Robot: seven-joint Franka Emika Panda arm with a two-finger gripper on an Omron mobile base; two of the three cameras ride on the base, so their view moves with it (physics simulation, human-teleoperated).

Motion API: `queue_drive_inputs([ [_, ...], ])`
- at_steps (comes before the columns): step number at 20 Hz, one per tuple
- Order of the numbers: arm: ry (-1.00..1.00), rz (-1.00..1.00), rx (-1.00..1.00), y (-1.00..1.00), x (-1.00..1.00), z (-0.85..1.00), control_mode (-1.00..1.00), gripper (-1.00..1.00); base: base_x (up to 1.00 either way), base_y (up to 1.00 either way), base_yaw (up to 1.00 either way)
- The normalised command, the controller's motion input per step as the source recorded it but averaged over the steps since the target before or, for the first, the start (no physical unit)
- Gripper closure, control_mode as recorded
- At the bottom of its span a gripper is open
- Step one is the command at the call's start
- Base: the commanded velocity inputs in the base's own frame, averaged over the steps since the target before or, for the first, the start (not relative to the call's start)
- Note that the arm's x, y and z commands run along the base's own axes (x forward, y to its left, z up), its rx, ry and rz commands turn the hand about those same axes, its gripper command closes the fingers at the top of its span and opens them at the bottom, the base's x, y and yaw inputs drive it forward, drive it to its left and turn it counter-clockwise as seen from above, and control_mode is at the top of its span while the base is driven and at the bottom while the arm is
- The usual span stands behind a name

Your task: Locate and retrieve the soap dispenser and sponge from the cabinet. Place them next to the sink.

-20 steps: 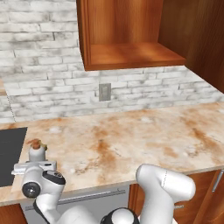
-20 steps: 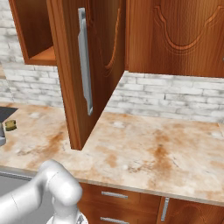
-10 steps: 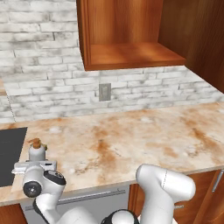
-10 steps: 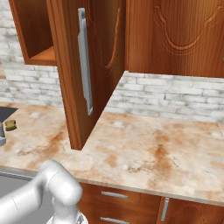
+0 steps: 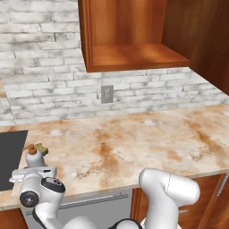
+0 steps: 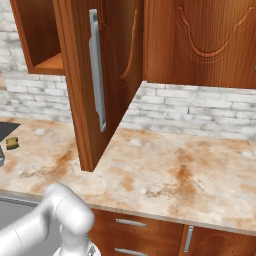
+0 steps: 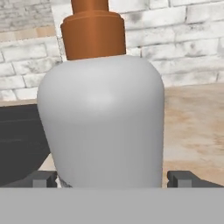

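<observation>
Near the left end of the marbled countertop (image 5: 134, 143), the soap dispenser (image 5: 35, 157) is standing upright just beside the dark sink (image 5: 10, 156). Right behind it, the small sponge (image 5: 42, 147) is lying on the counter; from the right base view the sponge (image 6: 12, 143) is sitting close to the sink's corner (image 6: 6, 129). From the hand view the pale bottle (image 7: 101, 118) is looming very close, its tan-orange pump collar rising above rounded shoulders. The gripper (image 7: 111, 178) is straddling its base, one dark fingertip (image 7: 39, 179) showing on each side. The fingertips are appearing to sit just beside the bottle's walls, but whether they are pressing on it or standing slightly off is something I cannot tell. Above the counter, the reddish-brown cabinet (image 5: 129, 56) is hanging with its door (image 6: 95, 80) swung wide, showing a bare shelf board.
</observation>
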Motion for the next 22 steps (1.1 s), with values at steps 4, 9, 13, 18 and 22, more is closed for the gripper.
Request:
queue_drive_inputs([
  [4,-0.01,-0.01,-0.06,0.08,-0.18,0.00,-1.00,-1.00,0.00,0.00,0.00],
  [9,-0.01,-0.03,-0.03,0.06,-0.21,0.00,-1.00,-1.00,0.00,0.00,0.00],
  [13,0.01,-0.05,-0.03,0.00,-0.55,0.10,-1.00,-1.00,0.00,0.00,0.00],
  [18,0.19,-0.05,-0.01,-0.13,-0.44,0.20,-1.00,-1.00,0.00,0.00,0.00],
  [22,0.30,-0.02,0.00,-0.42,-0.26,0.36,-1.00,-1.00,0.00,0.00,0.00],
])
